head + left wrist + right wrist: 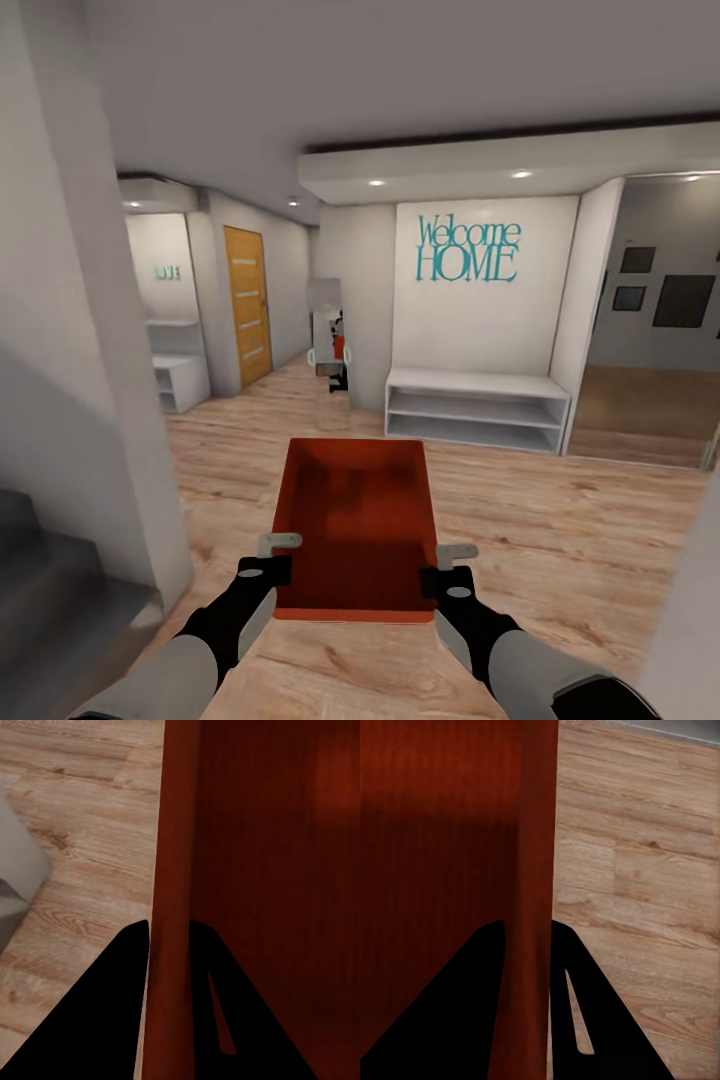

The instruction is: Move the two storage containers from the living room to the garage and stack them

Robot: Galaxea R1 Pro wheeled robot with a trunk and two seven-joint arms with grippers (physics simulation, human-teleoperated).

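head view is showing the storage container [355, 525] being carried over the wood floor [560, 540], both jaws grasping its side walls by thin rims, so a jolt while driving is risking slippage.

1. Light wood plank floor [560, 540] runs between white walls.
2. A white shelf bench [477, 407] stands under teal "Welcome HOME" lettering [468, 248].
3. An orange-brown door [247, 305] is at the left.

Container wall [171, 870] between left jaws
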